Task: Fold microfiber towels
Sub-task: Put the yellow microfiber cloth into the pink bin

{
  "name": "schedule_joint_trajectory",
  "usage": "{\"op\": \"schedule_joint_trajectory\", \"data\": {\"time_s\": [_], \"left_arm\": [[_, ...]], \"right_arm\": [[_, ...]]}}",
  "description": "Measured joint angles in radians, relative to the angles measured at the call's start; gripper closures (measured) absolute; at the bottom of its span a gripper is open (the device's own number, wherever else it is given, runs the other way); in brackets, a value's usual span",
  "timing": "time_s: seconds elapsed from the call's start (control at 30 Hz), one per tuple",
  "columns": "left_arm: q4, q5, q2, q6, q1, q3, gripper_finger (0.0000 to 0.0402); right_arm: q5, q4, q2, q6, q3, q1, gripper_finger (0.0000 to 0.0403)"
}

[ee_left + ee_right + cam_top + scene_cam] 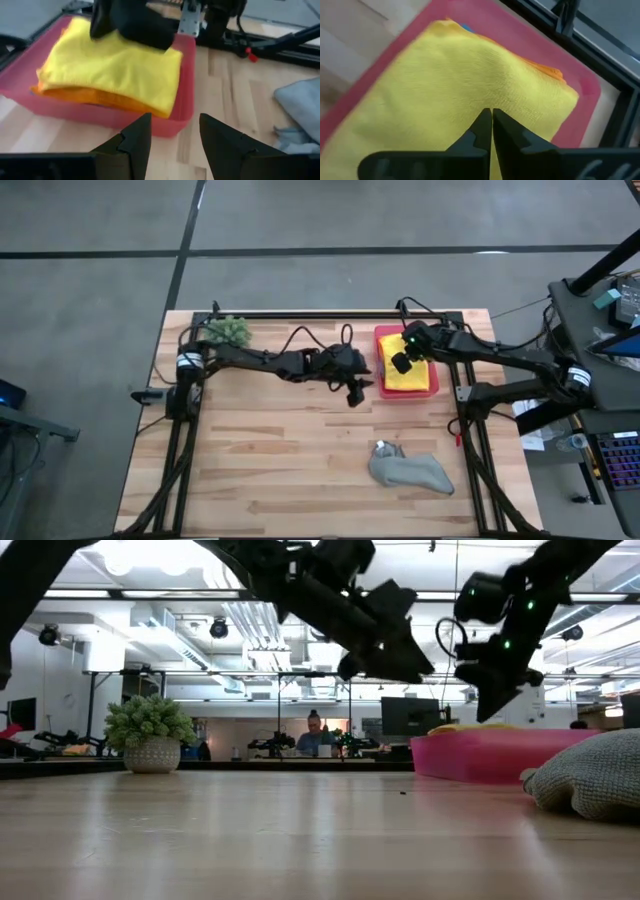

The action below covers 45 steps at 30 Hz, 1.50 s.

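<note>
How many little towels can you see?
4: yellow towel atop the stack in the pink tray, orange and blue edges beneath, grey towel loose on the table. More may be hidden.

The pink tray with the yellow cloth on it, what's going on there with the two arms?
The pink tray holds a stack of folded towels, with the yellow towel on top and the orange towel under it. The right gripper is just above the yellow towel with its fingers shut and holding nothing. The left gripper hovers beside the tray, open and empty. The grey towel lies crumpled on the table, not yet folded.
</note>
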Motion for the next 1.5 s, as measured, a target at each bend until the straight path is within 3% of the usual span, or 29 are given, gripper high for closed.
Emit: {"op": "schedule_joint_trajectory", "data": {"time_s": [0.33, 0.73, 0.9, 1.03, 1.2, 1.5], "left_arm": [[0.056, -0.006, -0.136, 0.027, -0.016, -0.111, 0.0251], [0.077, -0.115, -0.312, 0.025, -0.021, -0.293, 0.0251], [0.129, -0.159, -0.384, 0.024, -0.022, -0.371, 0.0251], [0.156, -0.162, -0.430, 0.022, -0.021, -0.419, 0.0251], [0.202, -0.174, -0.463, 0.019, -0.021, -0.462, 0.0251], [0.264, -0.179, -0.464, 0.026, -0.021, -0.463, 0.0251]], "right_arm": [[-0.001, 0.276, 0.081, -0.094, -0.127, -0.073, 0.0394], [0.002, 0.276, 0.016, -0.043, -0.061, -0.059, 0.0394], [0.012, 0.560, 0.008, -0.020, -0.149, -0.006, 0.0394], [0.101, 0.797, 0.011, -0.009, -0.267, 0.030, 0.0394], [0.125, 1.081, 0.011, 0.008, -0.424, 0.079, 0.0394], [0.158, 1.157, 0.057, 0.037, -0.529, 0.100, 0.0394]]}}
